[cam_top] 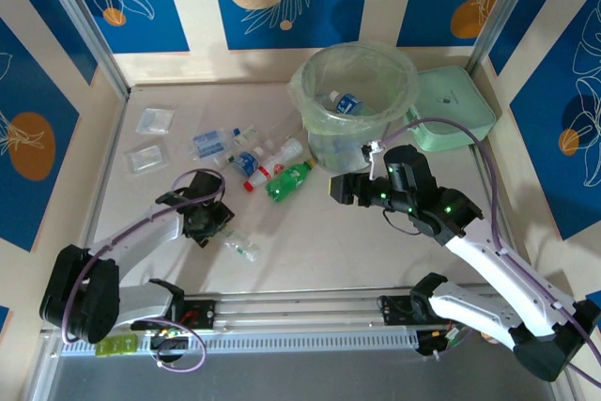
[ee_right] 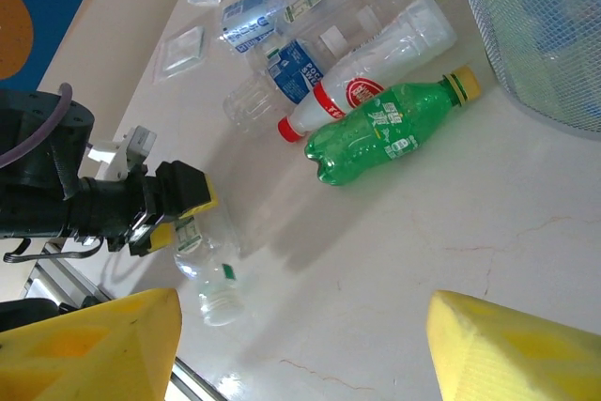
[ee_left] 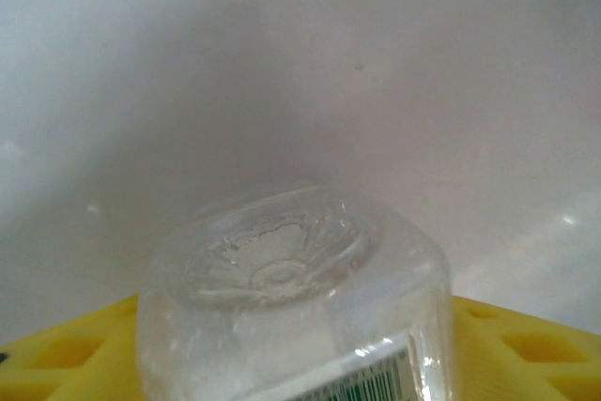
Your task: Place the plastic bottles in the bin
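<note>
- Nearest the lens of my left wrist camera is the ribbed base of a clear bottle point(ee_left: 282, 260). A strip of barcode label shows below it, and a yellow pad point(ee_left: 66, 354) flanks it on either side.
- My left tool point(cam_top: 211, 223) straddles that bottle at its base end. Whether the jaws are pinching it or merely standing beside it, I cannot tell.
- From above, the bottle's long axis runs away from my left tool toward the near right. The capped neck is the far end and the base sits at the pads.
- I cannot tell whether it rests on the desk point(cam_top: 310, 241) or hangs just above it. Its lower body is cut off in the left wrist view.
- My right tool point(ee_right: 305, 326) gapes wide with nothing between its yellow tips. It hovers just in front of the bin point(cam_top: 324, 124), well apart from the clear bottle.
- A green bottle point(ee_right: 385, 133) lies on its side between my two tools, its yellow cap aimed toward the bin.
- Touching its far side lies a white bottle with a red cap point(ee_right: 376, 72), roughly parallel, with the red cap pointing away from the bin.
- Beyond them, blue-labelled bottles point(cam_top: 246, 161) lie jumbled together, and their outlines are hard to separate.
- One blue-labelled bottle point(cam_top: 346, 102) lies inside the bin, blurred by the liner bag.
</note>
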